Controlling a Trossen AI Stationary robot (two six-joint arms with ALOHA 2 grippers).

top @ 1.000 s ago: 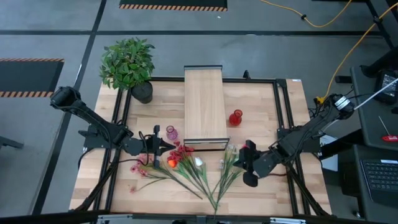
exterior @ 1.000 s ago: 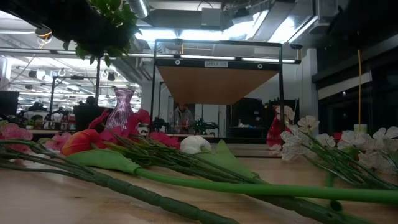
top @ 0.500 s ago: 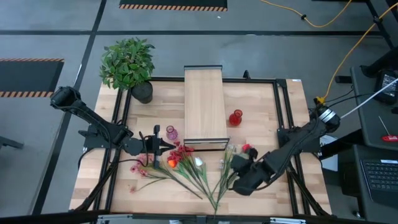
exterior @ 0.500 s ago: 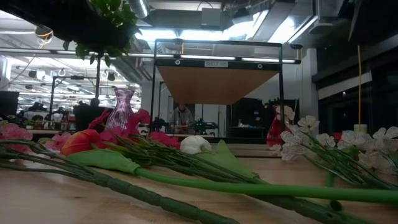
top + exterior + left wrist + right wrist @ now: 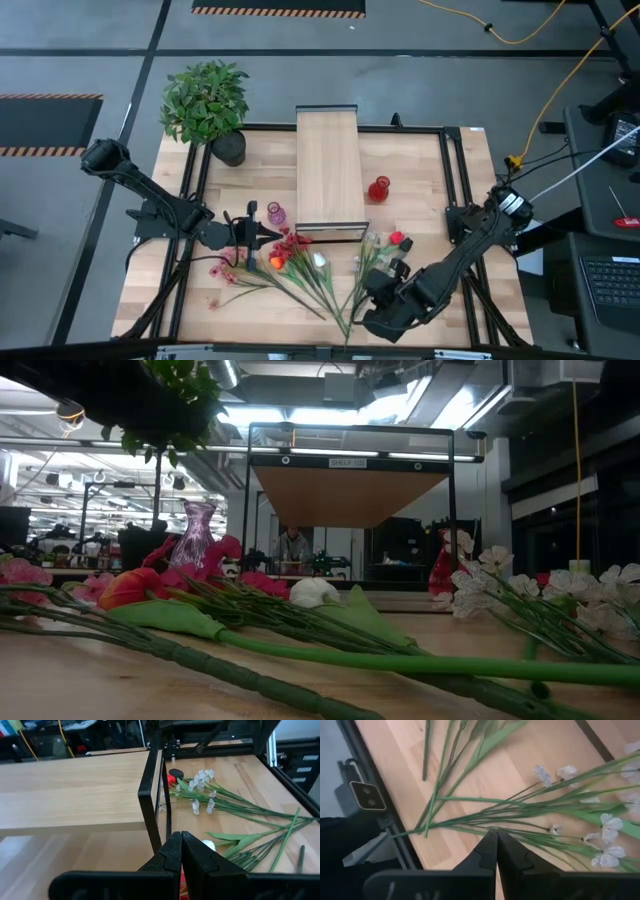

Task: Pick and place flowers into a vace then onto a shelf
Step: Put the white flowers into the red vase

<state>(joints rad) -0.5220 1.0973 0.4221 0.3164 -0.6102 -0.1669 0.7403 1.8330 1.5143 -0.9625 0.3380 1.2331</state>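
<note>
The flowers [image 5: 300, 265] lie in a loose fan on the table in front of the shelf [image 5: 328, 165], which is a light-wood platform on dark legs. Red, orange and pink blossoms are on the left, and white ones [image 5: 366, 262] on the right. My right gripper [image 5: 368, 285] is shut and hangs over the white flowers' green stalks [image 5: 470, 822]. The low view shows no gripper down at the flowers [image 5: 300, 620]. My left gripper [image 5: 264, 236] is shut and waits beside the red blossoms, pointing at the shelf's near leg [image 5: 152, 815]. A pink vase [image 5: 276, 214] and a red vase [image 5: 379, 188] stand on the table.
A bushy potted plant [image 5: 205, 100] stands at the table's far left corner. A loose red blossom [image 5: 396, 238] lies right of the white flowers. A small camera [image 5: 364, 795] sits at the table's near edge. Bare wood shows at the far right of the table [image 5: 420, 170].
My right gripper has swung from the table's right toward its near edge and leftward, ending over the white flowers' stalks. This uncovered a red blossom it had hidden. It has stayed shut. The flowers and my left arm have not moved.
</note>
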